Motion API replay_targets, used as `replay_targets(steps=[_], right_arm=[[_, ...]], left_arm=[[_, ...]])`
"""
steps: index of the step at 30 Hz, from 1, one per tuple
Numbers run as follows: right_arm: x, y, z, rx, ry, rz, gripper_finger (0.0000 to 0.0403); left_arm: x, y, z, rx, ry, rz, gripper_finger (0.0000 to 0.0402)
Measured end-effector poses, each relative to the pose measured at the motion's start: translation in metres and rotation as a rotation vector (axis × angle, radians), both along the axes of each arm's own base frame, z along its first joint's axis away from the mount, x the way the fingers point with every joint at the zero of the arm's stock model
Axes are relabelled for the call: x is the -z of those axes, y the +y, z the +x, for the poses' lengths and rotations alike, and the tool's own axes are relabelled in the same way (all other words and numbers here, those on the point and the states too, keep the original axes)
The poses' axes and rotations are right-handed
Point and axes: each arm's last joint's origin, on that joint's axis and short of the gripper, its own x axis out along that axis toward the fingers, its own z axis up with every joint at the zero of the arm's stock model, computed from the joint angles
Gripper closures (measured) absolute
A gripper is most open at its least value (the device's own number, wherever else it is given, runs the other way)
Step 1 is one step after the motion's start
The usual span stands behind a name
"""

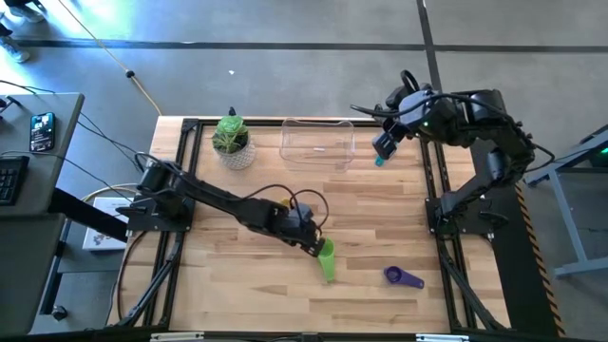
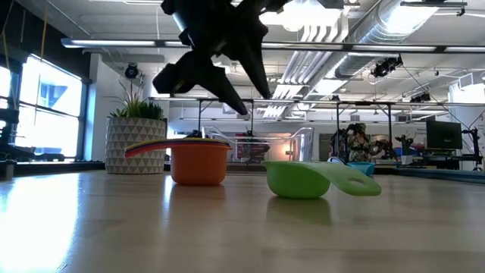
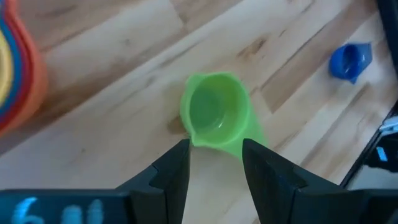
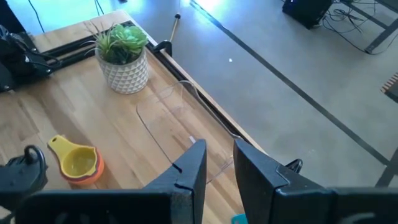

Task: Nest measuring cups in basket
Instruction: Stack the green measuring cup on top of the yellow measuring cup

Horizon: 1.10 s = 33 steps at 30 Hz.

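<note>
The green measuring cup (image 1: 326, 258) (image 3: 214, 115) lies upright on the table, its handle toward the near edge. My left gripper (image 1: 313, 242) (image 3: 214, 152) hovers open just above it; in the low view its fingers (image 2: 246, 95) hang clear of the cup (image 2: 303, 178). A nested stack with orange outside and yellow inside (image 4: 78, 163) (image 2: 198, 163) stands beside the left arm. The purple cup (image 1: 404, 276) lies near the right front. A light blue cup (image 1: 380, 160) rests on the table under my right gripper (image 1: 385, 144) (image 4: 219, 162), which is open beside the clear basket (image 1: 318, 142).
A whitish pot with a green plant (image 1: 233, 142) stands left of the basket at the far edge. Black frame rails (image 1: 432, 180) run along the table's sides. Bare wood lies in the table's middle (image 1: 370, 209) and toward the near left.
</note>
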Motion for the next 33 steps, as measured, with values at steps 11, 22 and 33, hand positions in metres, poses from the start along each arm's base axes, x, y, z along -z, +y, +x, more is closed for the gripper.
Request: replay_targets(steps=[11, 22, 33], right_arm=[[0.000, 0.000, 0.000, -0.007, 0.006, -0.005, 0.0329], [0.000, 0.000, 0.000, -0.005, 0.005, -0.003, 0.0329], [0.000, 0.001, 0.001, -0.022, 0.006, 0.012, 0.0329]], left_arm=[[0.021, -0.004, 0.010, 0.001, 0.011, -0.011, 0.0266], [0.034, 0.001, 0.017, -0.001, 0.017, 0.004, 0.0266], [0.065, -0.001, 0.028, 0.013, 0.035, -0.022, 0.0266]])
